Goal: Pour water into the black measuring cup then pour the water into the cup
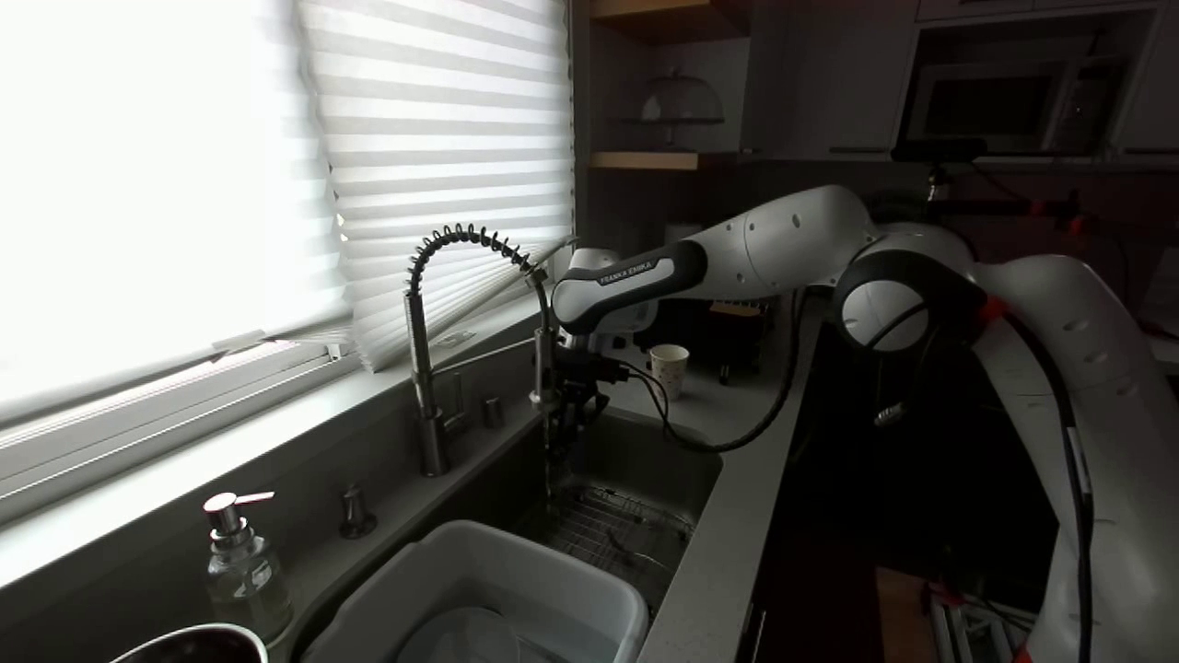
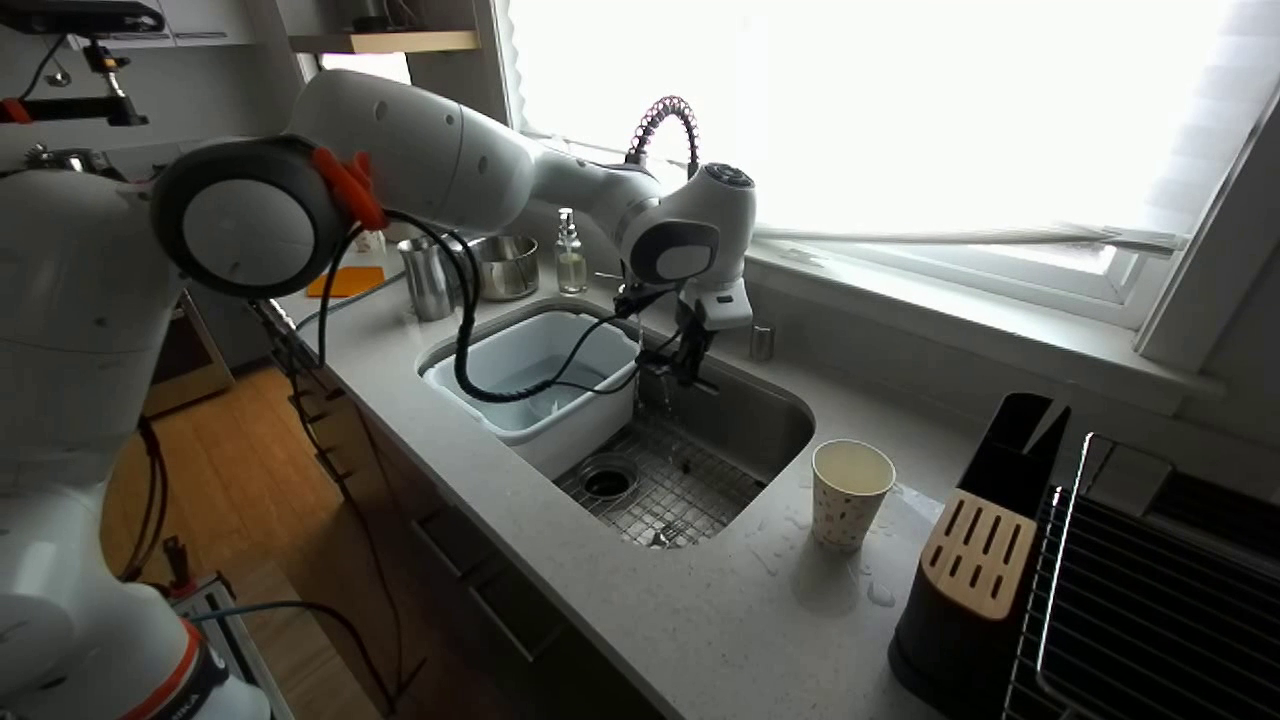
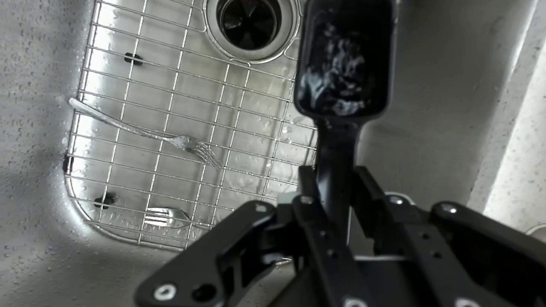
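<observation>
Your fingers (image 3: pixel 306 181) grip the black measuring cup (image 3: pixel 344 70) over the sink (image 2: pixel 750 415); tilt before reaching the paper cup (image 2: pixel 848 512) beside the sink, you'd likely spill!

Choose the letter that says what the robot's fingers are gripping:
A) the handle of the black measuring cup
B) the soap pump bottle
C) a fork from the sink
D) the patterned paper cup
A: in the wrist view the fingers close on both sides of the handle of the black measuring cup, while in an exterior view the paper cup stands on the counter.
</observation>
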Controlling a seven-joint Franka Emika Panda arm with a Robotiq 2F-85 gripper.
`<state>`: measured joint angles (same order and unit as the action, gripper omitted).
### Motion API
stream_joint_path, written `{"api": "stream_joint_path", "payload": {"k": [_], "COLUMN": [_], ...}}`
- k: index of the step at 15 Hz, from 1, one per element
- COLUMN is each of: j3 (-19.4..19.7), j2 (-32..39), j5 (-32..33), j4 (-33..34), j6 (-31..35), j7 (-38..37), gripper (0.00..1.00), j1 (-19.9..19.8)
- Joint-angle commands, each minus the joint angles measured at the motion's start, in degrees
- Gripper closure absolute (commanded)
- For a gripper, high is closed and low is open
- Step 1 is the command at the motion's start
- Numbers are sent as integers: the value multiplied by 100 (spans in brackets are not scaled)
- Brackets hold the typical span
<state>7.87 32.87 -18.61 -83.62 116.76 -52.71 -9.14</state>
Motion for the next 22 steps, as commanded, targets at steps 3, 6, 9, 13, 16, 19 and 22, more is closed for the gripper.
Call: {"api": "stream_joint_path", "payload": {"k": [3, 6, 9, 13, 16, 19, 22], "j3": [216, 192, 157, 86, 28, -29, -17], "j2": [175, 217, 237, 227, 225, 229, 272], "j5": [550, 613, 583, 488, 440, 393, 416], "j4": [210, 264, 303, 345, 392, 429, 491], "j6": [-218, -233, -168, -198, -237, -282, -397], "j7": [-412, -456, -424, -361, -326, -291, -341], "gripper": [94, 94, 94, 94, 94, 94, 94], "j1": [152, 147, 160, 129, 120, 113, 103]}}
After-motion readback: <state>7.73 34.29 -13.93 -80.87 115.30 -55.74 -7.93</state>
